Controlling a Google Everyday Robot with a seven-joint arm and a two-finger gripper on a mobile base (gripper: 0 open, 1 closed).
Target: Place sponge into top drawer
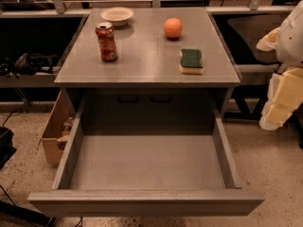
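Note:
The sponge point(191, 61), dark green on top with a pale yellow base, lies flat on the right front part of the grey tabletop point(147, 60). The top drawer point(147, 167) is pulled wide open below the tabletop; its flat bottom holds nothing. My gripper point(282, 98) hangs at the far right edge of the view, beside the table's right side, off the tabletop and well right of the sponge. It holds nothing that I can see.
An orange point(173, 27) sits behind the sponge. A dented red can point(106, 42) stands at the left, with a pale bowl point(117, 16) behind it. A dark panel with two black handles point(144, 98) is at the drawer's back. A cardboard box point(56, 131) stands on the floor at the left.

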